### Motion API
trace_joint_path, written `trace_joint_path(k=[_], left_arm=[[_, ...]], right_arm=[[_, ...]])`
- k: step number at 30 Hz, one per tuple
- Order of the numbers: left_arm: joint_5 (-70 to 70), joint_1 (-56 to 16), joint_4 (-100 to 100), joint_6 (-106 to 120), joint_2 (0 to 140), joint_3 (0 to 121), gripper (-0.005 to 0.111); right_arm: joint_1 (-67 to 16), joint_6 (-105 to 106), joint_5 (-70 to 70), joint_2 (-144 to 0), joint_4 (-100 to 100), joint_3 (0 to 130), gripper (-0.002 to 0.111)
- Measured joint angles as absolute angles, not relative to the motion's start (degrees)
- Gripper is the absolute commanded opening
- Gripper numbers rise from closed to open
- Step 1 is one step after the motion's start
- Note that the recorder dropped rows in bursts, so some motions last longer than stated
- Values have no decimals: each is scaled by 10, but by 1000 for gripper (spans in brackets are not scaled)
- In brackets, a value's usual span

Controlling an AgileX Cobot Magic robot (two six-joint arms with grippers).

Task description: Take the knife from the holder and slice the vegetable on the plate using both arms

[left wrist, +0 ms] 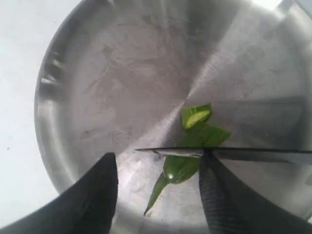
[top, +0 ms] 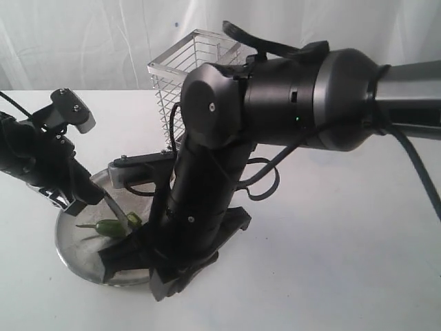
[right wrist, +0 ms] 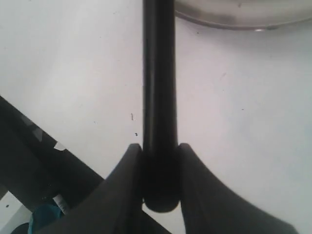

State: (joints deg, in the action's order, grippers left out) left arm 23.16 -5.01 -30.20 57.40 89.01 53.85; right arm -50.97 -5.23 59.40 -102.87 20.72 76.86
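Observation:
The steel plate [top: 72,252] [left wrist: 122,73] holds the green vegetable [top: 109,227], a chili cut into pieces. In the left wrist view its stem end [left wrist: 180,168] lies on the near side of the black knife blade [left wrist: 253,155], with a cut slice [left wrist: 196,116] beyond. My left gripper [left wrist: 158,157] hangs open over the plate, its fingers either side of the stem end, one close beside it. My right gripper [right wrist: 160,151] is shut on the knife's black handle [right wrist: 159,87]. The wire holder [top: 186,69] stands behind the arms.
The bulky right arm [top: 220,172] leans across the plate's right side and hides the lower part of the holder. White tabletop [top: 331,262] surrounds the plate, with a white curtain behind. The plate's rim [right wrist: 234,19] shows past the handle in the right wrist view.

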Motion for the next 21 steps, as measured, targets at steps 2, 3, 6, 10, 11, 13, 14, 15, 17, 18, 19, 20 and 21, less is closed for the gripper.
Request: trace_joint_path(k=[2, 3, 6, 10, 11, 13, 14, 15, 17, 18, 19, 20, 21], left_arm=[[221, -50, -302, 555, 890, 538, 55], [215, -50, -302, 545, 890, 538, 55], [205, -50, -302, 509, 890, 538, 55], [191, -50, -303, 464, 890, 538, 55], [189, -50, -304, 452, 890, 538, 55], [187, -50, -308, 436, 890, 538, 55], [185, -50, -316, 430, 890, 538, 55], [185, -50, -321, 427, 890, 538, 55], [185, -50, -334, 423, 890, 538, 55], [185, -50, -338, 421, 890, 538, 55], [184, -50, -344, 421, 890, 538, 55], [182, -50, -350, 420, 890, 538, 55], [181, -50, -356, 420, 890, 538, 55]], right_arm=[[-522, -91, 573, -1029, 191, 768, 0], [-529, -118, 558, -1029, 175, 768, 0], [-561, -233, 496, -1028, 108, 768, 0], [-604, -318, 467, -1027, 53, 768, 0], [-613, -329, 467, -1030, 46, 768, 0], [-624, -359, 460, -1036, 31, 764, 0], [-628, -371, 459, -1038, 26, 759, 0], [-630, -384, 459, -1040, 23, 754, 0], [-636, -408, 459, -1044, 19, 737, 0], [-639, -415, 459, -1044, 18, 728, 0], [-642, -419, 459, -1044, 17, 720, 0], [-645, -421, 459, -1044, 18, 716, 0], [-649, -423, 459, -1044, 23, 712, 0]])
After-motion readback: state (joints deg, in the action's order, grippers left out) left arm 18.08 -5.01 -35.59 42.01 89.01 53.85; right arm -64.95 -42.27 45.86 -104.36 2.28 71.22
